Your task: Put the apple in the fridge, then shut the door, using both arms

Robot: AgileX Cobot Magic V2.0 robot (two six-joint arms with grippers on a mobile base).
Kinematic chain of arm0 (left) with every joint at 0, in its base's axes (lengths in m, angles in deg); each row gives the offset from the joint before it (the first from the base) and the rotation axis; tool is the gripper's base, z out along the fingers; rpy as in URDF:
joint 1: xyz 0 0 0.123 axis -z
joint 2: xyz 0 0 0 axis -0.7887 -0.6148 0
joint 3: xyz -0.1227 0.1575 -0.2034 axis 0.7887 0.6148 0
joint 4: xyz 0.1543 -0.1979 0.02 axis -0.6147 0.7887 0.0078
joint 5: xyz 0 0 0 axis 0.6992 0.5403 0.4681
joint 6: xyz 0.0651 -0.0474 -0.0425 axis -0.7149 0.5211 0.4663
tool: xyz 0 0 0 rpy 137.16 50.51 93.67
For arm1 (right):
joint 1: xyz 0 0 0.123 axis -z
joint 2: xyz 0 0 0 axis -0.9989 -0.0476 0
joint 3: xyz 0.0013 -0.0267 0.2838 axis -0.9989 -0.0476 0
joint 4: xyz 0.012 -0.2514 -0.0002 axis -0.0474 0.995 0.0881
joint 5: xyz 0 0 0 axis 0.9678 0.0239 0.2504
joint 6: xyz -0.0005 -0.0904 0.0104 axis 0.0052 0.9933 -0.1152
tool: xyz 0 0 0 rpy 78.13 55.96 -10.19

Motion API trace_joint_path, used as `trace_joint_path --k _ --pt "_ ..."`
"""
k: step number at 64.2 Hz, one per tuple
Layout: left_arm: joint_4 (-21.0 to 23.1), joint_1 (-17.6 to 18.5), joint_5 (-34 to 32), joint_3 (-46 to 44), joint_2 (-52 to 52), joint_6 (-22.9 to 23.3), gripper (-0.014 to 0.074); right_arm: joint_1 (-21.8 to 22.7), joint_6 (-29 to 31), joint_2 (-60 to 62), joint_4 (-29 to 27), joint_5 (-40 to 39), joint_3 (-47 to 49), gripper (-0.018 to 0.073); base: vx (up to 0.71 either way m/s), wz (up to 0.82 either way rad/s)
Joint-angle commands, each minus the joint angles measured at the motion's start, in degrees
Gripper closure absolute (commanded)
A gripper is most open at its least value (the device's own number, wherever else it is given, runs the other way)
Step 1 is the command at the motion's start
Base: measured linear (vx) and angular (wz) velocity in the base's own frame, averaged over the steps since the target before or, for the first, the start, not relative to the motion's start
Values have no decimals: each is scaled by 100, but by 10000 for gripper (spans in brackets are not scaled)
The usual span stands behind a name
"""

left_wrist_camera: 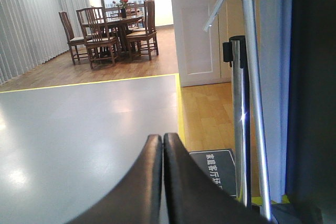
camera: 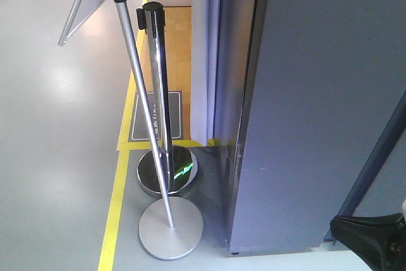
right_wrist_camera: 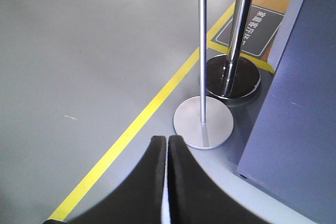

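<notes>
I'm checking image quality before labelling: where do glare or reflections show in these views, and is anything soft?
Front view: a bright glare patch on the grey floor and a green glint on the chrome stanchion base. Left wrist view: the shut left gripper is dark and soft, the far window blown out. Right wrist view: even light, with reflections on the chrome post.

The fridge (camera: 317,106) showed a flat dark grey exterior. The floor (camera: 57,125) was pale grey, edged by a yellow line (camera: 114,214). The sign stand (camera: 170,226) was matte silver; the barrier post (camera: 158,80) was mirror chrome with a black cap. Far flooring (left_wrist_camera: 210,108) was honey-brown wood. Both grippers, left (left_wrist_camera: 163,145) and right (right_wrist_camera: 167,148), were black.
</notes>
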Motion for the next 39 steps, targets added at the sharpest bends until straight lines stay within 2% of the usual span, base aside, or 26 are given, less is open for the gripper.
trace_joint_path --k 1,39 --pt "51 3 -389 164 94 55 602 17 65 3 -211 -134 144 564 0 0" --pt "51 3 -389 164 94 55 602 17 65 3 -209 -134 144 564 0 0"
